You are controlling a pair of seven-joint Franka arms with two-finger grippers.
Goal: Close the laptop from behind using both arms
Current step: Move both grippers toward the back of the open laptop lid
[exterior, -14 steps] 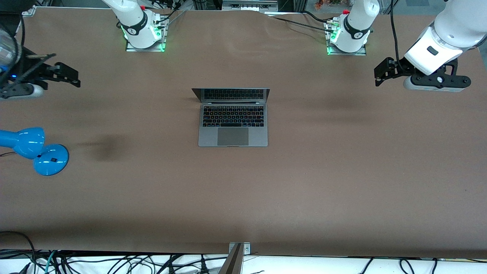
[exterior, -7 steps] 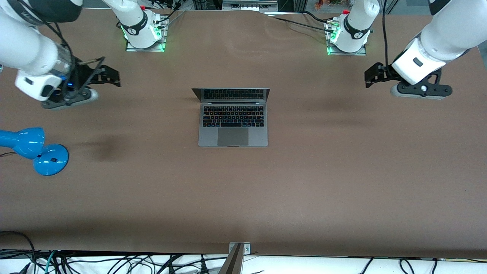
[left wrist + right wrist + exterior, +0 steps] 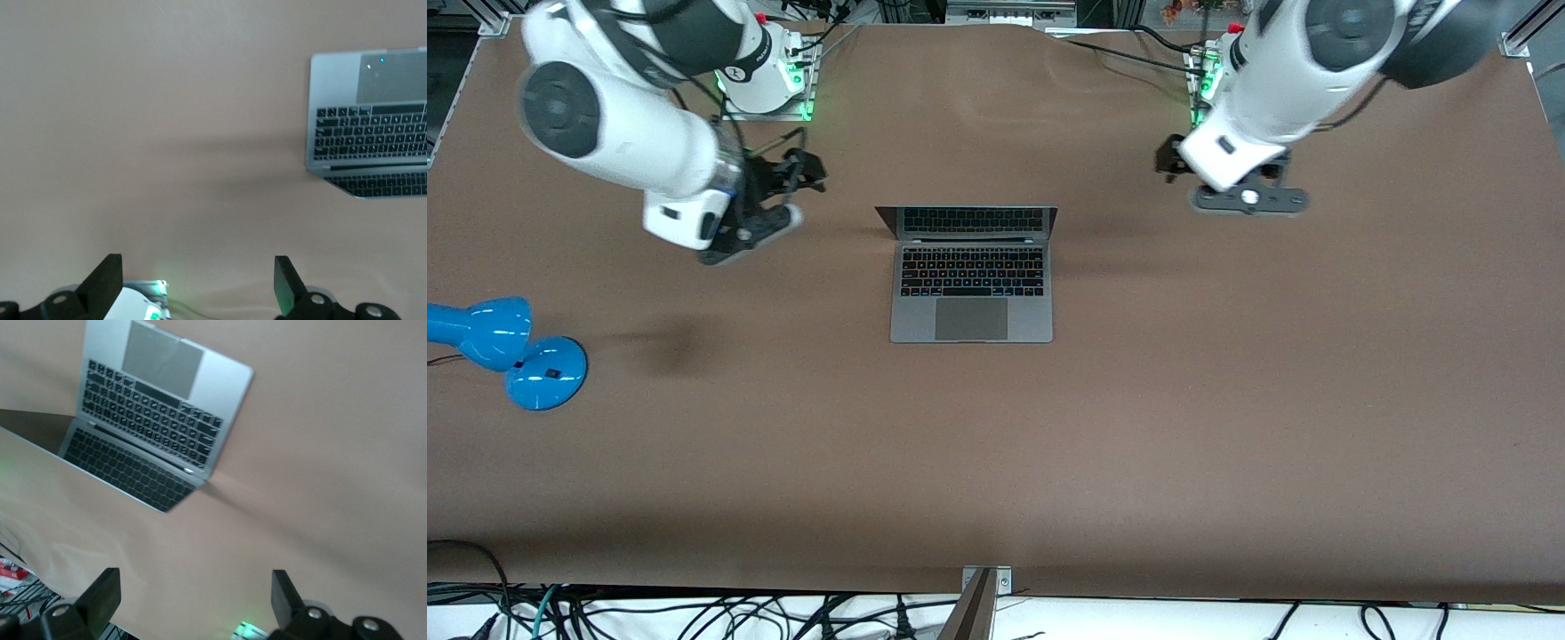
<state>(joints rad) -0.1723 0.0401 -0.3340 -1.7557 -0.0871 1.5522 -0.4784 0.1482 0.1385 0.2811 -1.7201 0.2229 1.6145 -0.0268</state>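
Our slim grey metal laptop (image 3: 971, 274) sits open mid-table (image 3: 1227, 400). Both claws have swung inward from the table's ends: left claw (image 3: 1167, 164) and right claw (image 3: 805, 169) now flank the lid, jaws wide and empty, so we judge the push is near.

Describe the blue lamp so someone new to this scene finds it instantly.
Start at the brown table and find the open space-grey metal laptop at its middle. From there go toward the right arm's end, slightly nearer the front camera: the glossy blue desk lamp sits at the edge. It is the only bright-coloured thing there.
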